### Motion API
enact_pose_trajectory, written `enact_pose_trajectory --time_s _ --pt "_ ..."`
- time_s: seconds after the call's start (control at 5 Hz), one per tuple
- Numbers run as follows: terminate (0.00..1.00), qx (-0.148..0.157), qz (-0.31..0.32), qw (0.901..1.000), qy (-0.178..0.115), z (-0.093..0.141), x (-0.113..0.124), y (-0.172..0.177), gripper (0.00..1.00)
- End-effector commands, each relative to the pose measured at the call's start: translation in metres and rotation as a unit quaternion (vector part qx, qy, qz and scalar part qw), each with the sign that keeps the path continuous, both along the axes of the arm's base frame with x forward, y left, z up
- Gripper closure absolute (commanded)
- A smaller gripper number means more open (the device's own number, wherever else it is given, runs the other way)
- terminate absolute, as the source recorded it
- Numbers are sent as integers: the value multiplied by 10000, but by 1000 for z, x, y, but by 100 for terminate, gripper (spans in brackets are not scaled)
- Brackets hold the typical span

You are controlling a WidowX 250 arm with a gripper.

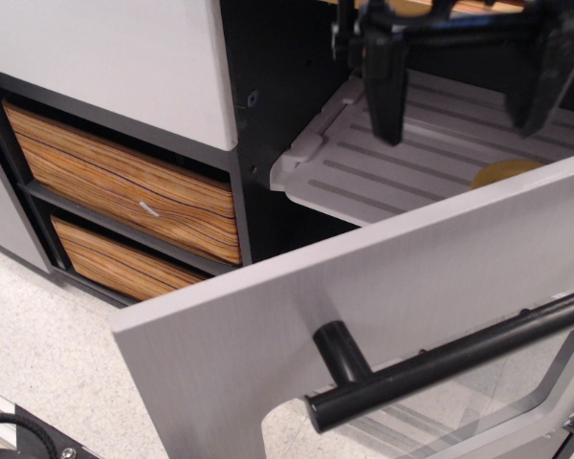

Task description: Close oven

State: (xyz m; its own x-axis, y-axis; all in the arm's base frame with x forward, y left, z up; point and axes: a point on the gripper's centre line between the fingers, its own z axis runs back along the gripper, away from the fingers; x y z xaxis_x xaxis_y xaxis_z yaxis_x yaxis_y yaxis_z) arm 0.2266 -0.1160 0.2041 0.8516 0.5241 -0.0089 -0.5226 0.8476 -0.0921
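Observation:
The oven stands open. Its brushed grey door hangs down and out toward me, with the long black bar handle and clear window at the lower right. Inside the dark cavity lies the grey ribbed tray, with a small yellow round thing at its right. My gripper is open at the top of the frame, above the tray and behind the door's top edge. Its two black fingers hang down wide apart and hold nothing.
Two wood-grain drawers sit in a dark frame to the left of the oven. A white panel is above them. Speckled floor lies at the lower left.

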Motion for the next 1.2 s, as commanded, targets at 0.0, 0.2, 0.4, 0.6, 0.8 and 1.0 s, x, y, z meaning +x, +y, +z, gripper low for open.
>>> enact_pose_trajectory --time_s 0.0,0.2,0.4,0.6,0.8,1.0 --pt "0 -580 302 9962 572 17 -23 -16 0" --pt "0 -769 237 9926 908 2 -38 -31 0" --pt "0 -786 129 9927 907 -19 -52 -47 0" --pt "0 -744 55 9938 823 -36 -59 -57 0" --pt "0 -610 -51 9959 671 -51 -60 -63 0" --pt "0 -457 112 9977 493 -65 -50 -63 0"
